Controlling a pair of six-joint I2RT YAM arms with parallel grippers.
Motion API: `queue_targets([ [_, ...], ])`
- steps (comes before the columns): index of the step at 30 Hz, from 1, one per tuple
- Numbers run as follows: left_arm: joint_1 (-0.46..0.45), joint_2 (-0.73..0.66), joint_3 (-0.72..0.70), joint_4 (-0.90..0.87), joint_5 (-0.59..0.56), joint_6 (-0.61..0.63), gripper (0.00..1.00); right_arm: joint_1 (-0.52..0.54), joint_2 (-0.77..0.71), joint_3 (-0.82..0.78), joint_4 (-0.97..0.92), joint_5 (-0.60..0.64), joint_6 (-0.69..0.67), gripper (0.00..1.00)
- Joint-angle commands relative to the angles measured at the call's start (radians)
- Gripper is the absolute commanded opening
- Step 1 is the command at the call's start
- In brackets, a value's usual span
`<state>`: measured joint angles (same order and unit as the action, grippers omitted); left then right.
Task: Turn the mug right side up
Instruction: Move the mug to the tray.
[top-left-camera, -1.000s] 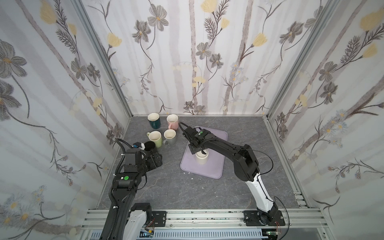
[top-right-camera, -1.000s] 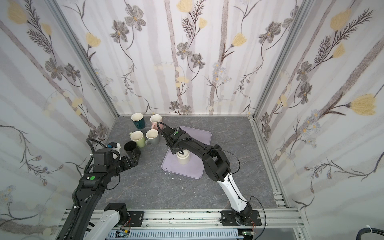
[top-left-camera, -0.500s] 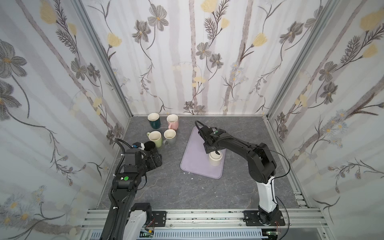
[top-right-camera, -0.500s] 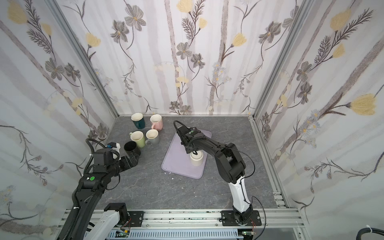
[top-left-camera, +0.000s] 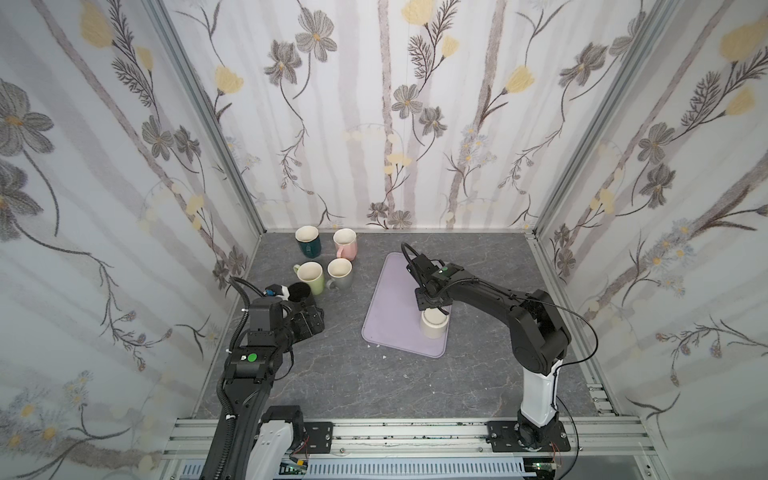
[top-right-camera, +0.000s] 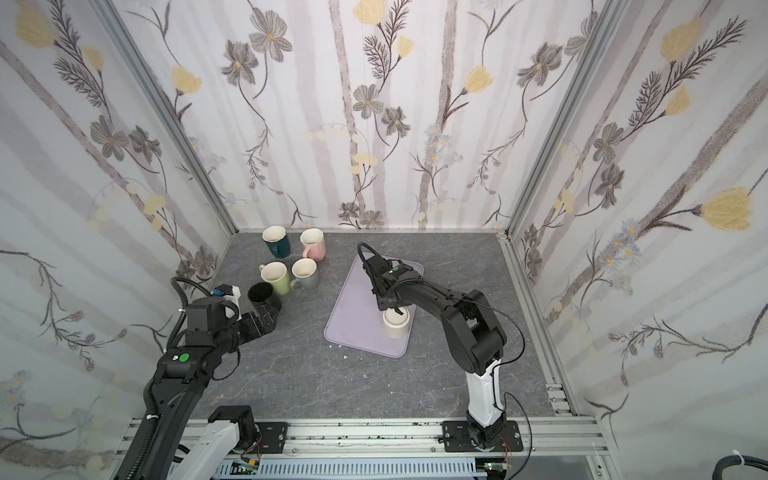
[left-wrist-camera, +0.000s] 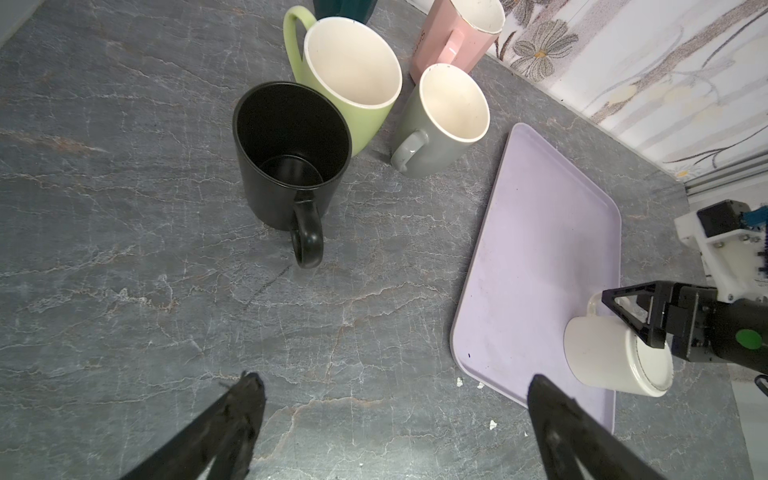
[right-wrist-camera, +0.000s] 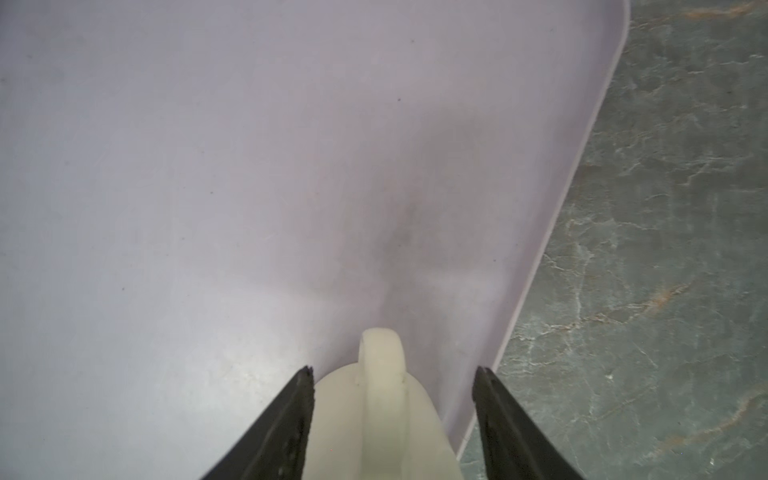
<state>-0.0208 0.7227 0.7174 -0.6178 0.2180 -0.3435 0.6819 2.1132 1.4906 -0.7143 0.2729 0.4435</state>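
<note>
You see cream mug (top-left-camera: 434, 326) base-up on lavender tray (top-left-camera: 390, 299), close to tray's near right corner, in both top views. There right gripper (top-left-camera: 432, 306) sits over it and hides the finger gap.

Right wrist view fills that in:
- fingers (right-wrist-camera: 291, 415) straddle mug body, handle (right-wrist-camera: 382, 357) between them
- one finger looks pressed to mug wall, though blur leaves doubt
- other finger stands clear, tray showing in gap

Claw partly spread, nothing pinched.

Left gripper (left-wrist-camera: 392, 379) spread wide, holding nothing, near black mug (left-wrist-camera: 286, 166).

bare table (top-left-camera: 345, 318) runs between the mug cluster (top-left-camera: 309, 272) and the tray (top-left-camera: 390, 299), where the white mug (top-left-camera: 434, 328) stands.
</note>
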Motion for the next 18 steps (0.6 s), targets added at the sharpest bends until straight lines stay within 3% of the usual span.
queue_targets([
  [1,0.001,-0.006,0.0,0.026,0.0,-0.002,1.0,0.014,-0.007,0.0,0.055,-0.073,-0.008,0.6],
  [18,0.001,-0.026,-0.001,0.026,-0.002,-0.001,1.0,0.094,-0.003,0.032,0.025,-0.134,-0.011,0.51],
])
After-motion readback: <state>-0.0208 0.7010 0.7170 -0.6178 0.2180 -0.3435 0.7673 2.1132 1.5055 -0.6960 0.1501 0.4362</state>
